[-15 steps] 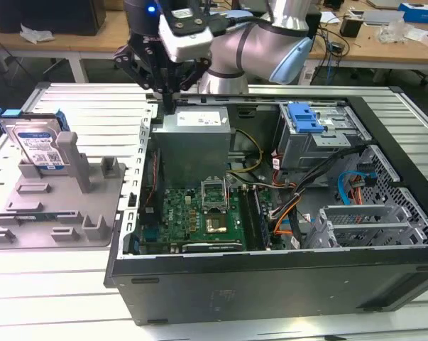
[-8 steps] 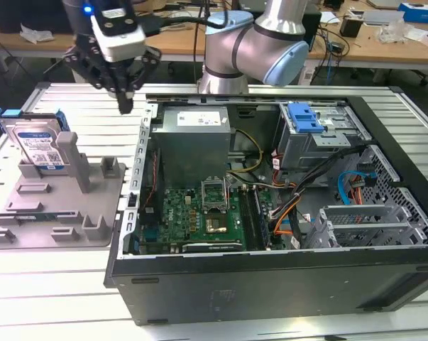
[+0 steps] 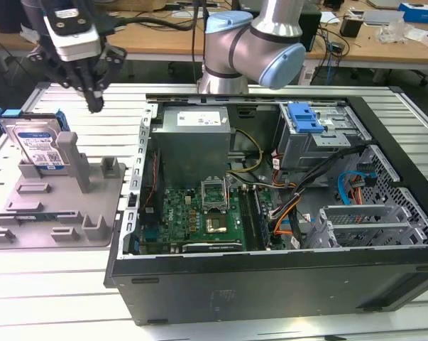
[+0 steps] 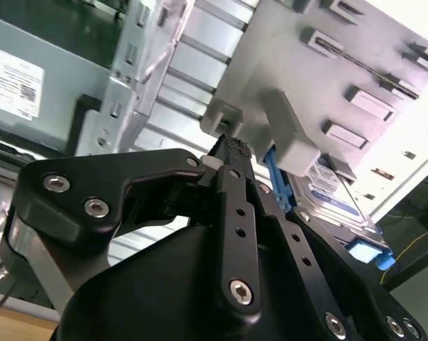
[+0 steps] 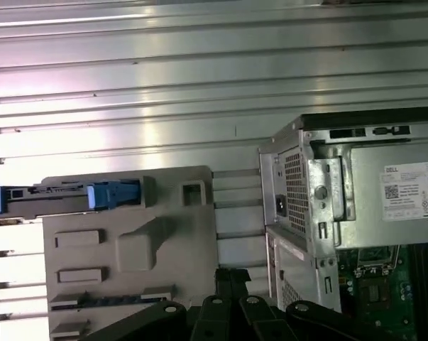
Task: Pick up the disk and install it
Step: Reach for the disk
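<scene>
The disk (image 3: 35,145) stands on edge in the grey fixture (image 3: 64,213) and leans against an upright post (image 3: 70,153). This is at the exterior view's left, well apart from the open case (image 3: 270,280) on the slotted surface (image 3: 50,291). Its label faces outward and blue rails frame its edges.

It looks like a stiff, dense block, probably heavy for its size. The smooth metal faces could slip, and the insides would not take a knock kindly. With the top edge free, the best hold seems to be a pinch across its thin thickness, near the middle of that edge so it hangs level. The plastic rails may also give a less slippery purchase.

The jaws are closed on nothing, and the fingertips (image 4: 231,149) press together in the second wrist view. In the exterior view they hang above the fixture, higher than the disk and toward that view's right of it, touching nothing. In the second wrist view the disk (image 4: 334,195) lies beyond the tips, past the post. The first wrist view shows the disk (image 5: 57,199) edge-on at the fixture's far side.
</scene>
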Controlling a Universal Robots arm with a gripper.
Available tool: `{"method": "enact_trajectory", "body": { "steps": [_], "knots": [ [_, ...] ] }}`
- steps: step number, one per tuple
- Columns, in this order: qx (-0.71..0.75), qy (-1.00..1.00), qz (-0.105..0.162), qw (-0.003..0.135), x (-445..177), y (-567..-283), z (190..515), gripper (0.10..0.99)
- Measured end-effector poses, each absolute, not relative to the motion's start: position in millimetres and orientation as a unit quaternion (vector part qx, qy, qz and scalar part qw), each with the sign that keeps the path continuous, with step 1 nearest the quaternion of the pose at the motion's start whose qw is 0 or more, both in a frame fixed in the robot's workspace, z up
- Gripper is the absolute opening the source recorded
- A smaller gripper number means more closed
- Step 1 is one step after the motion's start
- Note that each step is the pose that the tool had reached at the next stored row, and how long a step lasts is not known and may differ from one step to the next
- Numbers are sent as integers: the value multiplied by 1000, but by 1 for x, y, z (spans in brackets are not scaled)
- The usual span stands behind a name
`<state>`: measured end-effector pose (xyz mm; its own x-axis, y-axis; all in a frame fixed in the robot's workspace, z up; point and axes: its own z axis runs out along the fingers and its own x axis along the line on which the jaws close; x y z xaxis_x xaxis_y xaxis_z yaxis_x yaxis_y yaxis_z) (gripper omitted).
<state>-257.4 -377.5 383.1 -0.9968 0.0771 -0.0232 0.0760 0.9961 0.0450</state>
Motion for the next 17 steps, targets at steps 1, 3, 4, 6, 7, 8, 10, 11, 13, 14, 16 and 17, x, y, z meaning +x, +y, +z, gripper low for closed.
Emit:
{"method": "enact_trajectory", "body": {
  "steps": [1,3,4,6,7,8,10,11,13,14,16,17],
  "knots": [
    [38,999,22,12,-262,-376,383,106],
    [38,999,22,12,-272,-374,381,106],
    [38,999,22,12,-276,-372,381,106],
    [38,999,22,13,-287,-367,379,106],
    [38,999,22,12,-292,-365,378,106],
    [38,999,22,12,-296,-363,377,106],
    [38,999,22,12,-311,-354,374,106],
    [38,999,22,12,-314,-351,373,106],
    [38,999,22,12,-321,-344,372,106],
    [38,999,22,13,-323,-340,371,106],
    [38,999,22,12,-330,-332,369,106],
    [38,999,22,13,-334,-327,368,106]
  ]
}}
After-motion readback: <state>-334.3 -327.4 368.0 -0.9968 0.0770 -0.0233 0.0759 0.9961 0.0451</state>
